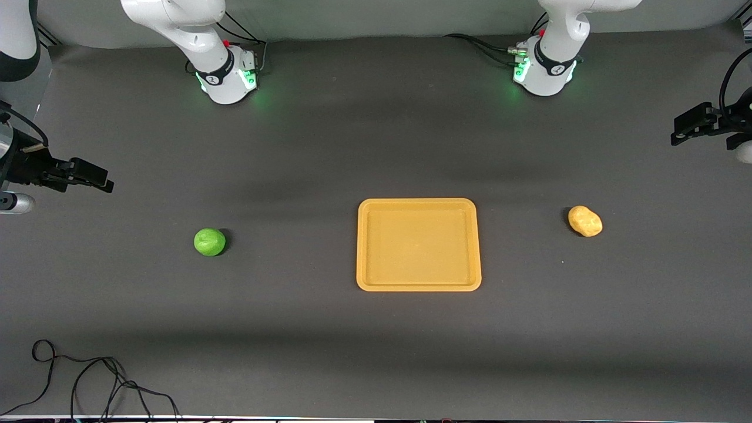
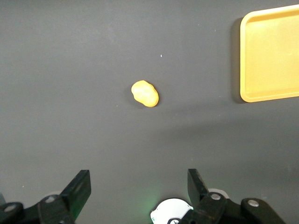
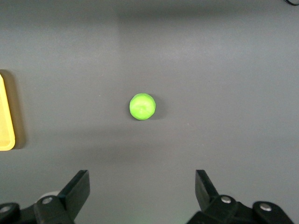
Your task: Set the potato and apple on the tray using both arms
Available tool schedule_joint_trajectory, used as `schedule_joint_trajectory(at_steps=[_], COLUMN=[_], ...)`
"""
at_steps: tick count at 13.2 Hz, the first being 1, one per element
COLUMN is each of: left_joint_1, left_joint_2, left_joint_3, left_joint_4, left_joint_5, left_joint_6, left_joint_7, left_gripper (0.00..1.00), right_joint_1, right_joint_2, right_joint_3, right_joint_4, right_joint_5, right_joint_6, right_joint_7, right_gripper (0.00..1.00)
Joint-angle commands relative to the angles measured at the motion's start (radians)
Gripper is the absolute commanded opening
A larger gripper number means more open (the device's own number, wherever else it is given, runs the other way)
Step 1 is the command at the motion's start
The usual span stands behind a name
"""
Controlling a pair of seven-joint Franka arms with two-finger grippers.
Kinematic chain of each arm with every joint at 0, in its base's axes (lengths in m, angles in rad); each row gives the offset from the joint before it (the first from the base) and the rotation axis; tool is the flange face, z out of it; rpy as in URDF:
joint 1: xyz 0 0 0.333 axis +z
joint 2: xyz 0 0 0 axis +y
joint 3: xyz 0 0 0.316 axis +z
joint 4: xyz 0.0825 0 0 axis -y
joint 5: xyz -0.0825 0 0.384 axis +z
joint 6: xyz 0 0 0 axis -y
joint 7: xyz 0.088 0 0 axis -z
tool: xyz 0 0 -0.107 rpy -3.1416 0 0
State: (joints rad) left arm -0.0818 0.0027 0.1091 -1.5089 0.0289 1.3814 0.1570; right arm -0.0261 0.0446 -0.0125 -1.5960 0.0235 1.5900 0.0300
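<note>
The yellow-orange tray (image 1: 359,247) lies empty at the table's middle. The green apple (image 1: 210,242) sits on the table toward the right arm's end. The yellow-tan potato (image 1: 585,221) sits toward the left arm's end. My right gripper (image 1: 91,176) hangs high above the table's edge at its own end, open and empty. Its wrist view shows the apple (image 3: 142,107) well ahead of the open jaws (image 3: 142,186), and a tray corner (image 3: 5,121). My left gripper (image 1: 686,128) is high at its end, open and empty. Its wrist view shows the potato (image 2: 145,93) ahead of the open jaws (image 2: 138,186), and the tray (image 2: 244,60).
The two arm bases (image 1: 229,76) (image 1: 543,73) glow green at the table's edge farthest from the front camera. A loose black cable (image 1: 88,382) lies at the nearest edge toward the right arm's end.
</note>
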Motion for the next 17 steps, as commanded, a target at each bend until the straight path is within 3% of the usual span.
schedule_joint_trajectory(at_steps=[1,9,12,17], left_joint_1=[-0.01,-0.01,-0.01,-0.009], left_joint_2=[-0.003,-0.003,-0.001,0.026], left_joint_3=[0.0,0.0,0.0,0.0], left_joint_4=[0.004,-0.025,-0.112,-0.339], left_joint_5=[0.011,0.011,0.009,0.006], left_joint_6=[-0.015,0.005,0.092,0.365], left_joint_7=[-0.008,-0.013,-0.019,-0.019], left_gripper=[0.93,0.92,0.93,0.94], right_joint_1=[0.011,0.011,0.011,0.011], right_joint_2=[0.012,0.011,0.004,-0.003], right_joint_3=[-0.01,-0.012,-0.012,-0.012], right_joint_4=[0.027,0.031,0.044,0.048], right_joint_5=[0.01,0.009,-0.002,-0.002], right_joint_6=[-0.004,-0.004,-0.005,-0.022], right_joint_7=[-0.002,0.001,0.001,0.001], right_gripper=[1.0,1.0,1.0,1.0])
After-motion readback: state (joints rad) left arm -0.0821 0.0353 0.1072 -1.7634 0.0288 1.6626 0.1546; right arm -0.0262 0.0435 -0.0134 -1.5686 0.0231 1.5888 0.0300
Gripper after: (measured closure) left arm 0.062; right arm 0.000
